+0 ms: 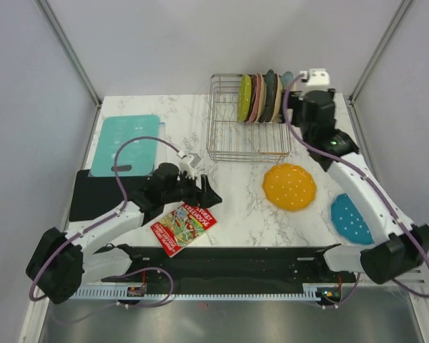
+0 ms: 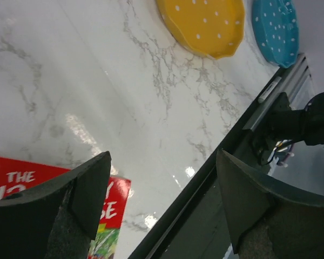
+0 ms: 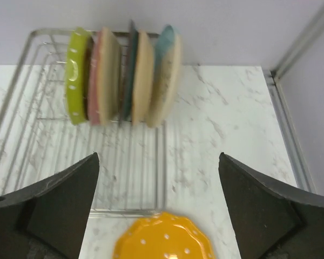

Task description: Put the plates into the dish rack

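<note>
Nearest us, at the lower left of the overhead view, a red booklet [image 1: 184,227] lies flat on the marble table [image 1: 236,207]. The left gripper [image 2: 162,159] is just above it in the frame. Its jaws stand wide apart and hold nothing. In the left wrist view we see bare marble and the table's dark edge between the fingers, with a corner of the booklet under the left one.

At the lower right of the overhead view, the blue plate [image 1: 350,219] lies flat on the table, its right edge hidden by the right arm. A little higher, right of centre, the orange plate [image 1: 289,186] also lies flat. It is near the blue plate but apart from it, and just below the rack's lower right corner.

On the left side, the black mat [image 1: 93,194] lies flat, and the teal board [image 1: 129,143] sits just above it.

At the upper centre stands the dish rack [image 1: 229,136]. Plates stand on edge, packed close, in its right end. The lime green plate [image 3: 75,75] is leftmost, then the pink plate [image 3: 102,75], the dark teal plate [image 3: 130,65] and the pale blue plate [image 3: 164,54] at the right. Several show cream backs, and we cannot count them with certainty.

The right gripper [image 3: 157,162] hovers by the rack's right end, its jaws spread wide and empty.
</note>
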